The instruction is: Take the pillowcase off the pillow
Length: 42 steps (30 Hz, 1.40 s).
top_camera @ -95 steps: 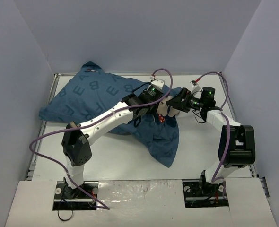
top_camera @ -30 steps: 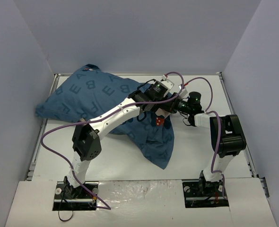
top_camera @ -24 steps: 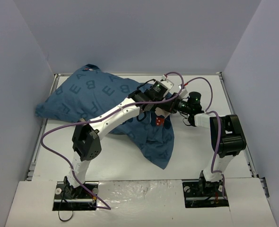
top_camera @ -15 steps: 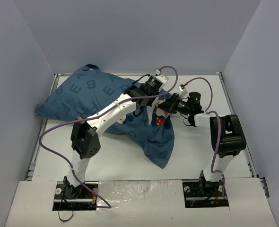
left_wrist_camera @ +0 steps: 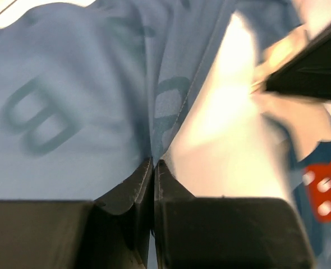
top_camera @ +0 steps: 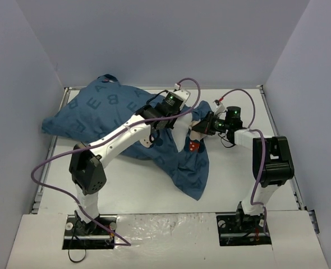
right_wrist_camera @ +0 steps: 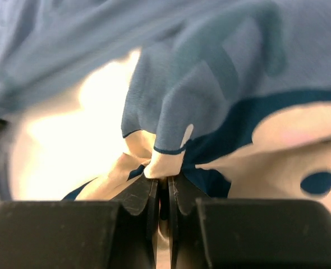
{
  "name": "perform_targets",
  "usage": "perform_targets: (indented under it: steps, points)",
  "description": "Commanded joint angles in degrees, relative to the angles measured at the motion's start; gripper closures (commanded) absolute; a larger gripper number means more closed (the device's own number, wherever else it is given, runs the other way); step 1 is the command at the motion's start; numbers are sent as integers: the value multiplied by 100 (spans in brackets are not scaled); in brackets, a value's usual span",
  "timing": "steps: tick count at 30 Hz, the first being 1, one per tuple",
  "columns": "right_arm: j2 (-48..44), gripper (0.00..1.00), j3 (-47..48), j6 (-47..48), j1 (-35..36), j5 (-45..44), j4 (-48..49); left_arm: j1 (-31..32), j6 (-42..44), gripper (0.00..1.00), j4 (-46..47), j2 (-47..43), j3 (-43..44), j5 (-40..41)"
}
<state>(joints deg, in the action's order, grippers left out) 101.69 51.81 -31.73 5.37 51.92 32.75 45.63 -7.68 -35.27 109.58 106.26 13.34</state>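
The dark teal pillowcase (top_camera: 109,109) with darker letters lies across the left and middle of the table. A strip of the white pillow (top_camera: 180,133) shows at its open end, between my two grippers. My left gripper (top_camera: 178,119) is shut on the pillowcase's hem (left_wrist_camera: 171,106), with the pillow (left_wrist_camera: 227,129) bright just to its right. My right gripper (top_camera: 194,130) faces it from the right and is shut on a bunched fold of the pillowcase (right_wrist_camera: 210,84), cream and blue at the jaw tips (right_wrist_camera: 162,178). The red polka-dot bow (top_camera: 193,146) sits just below them.
The white table (top_camera: 143,185) is boxed in by grey walls on three sides, with a metal rail (top_camera: 50,151) along the left edge. A loose flap of the pillowcase (top_camera: 191,176) trails toward the near middle. Purple cables loop above both arms.
My left gripper has closed on the hem and pulled back to the left, so white pillow now shows at the opening. My right gripper has moved down and closed on its fold.
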Motion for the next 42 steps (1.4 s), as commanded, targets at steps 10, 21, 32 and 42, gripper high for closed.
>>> perform_targets:
  steps: [10,21,32,42]
  points:
    - [-422,94,-75,1986,-686,-121,-1869,-432,-655,98,652,-1167,-1414,-42]
    - [-483,77,22,2346,-712,407,-1922,-300,-1156,98,1417,-473,-1652,-772]
    - [-71,100,66,2292,-756,-1638,-2307,-510,-1297,98,1584,-402,-2170,-473]
    - [826,100,496,2126,-783,-3813,-3486,-713,-1376,98,1549,-622,-2531,-227]
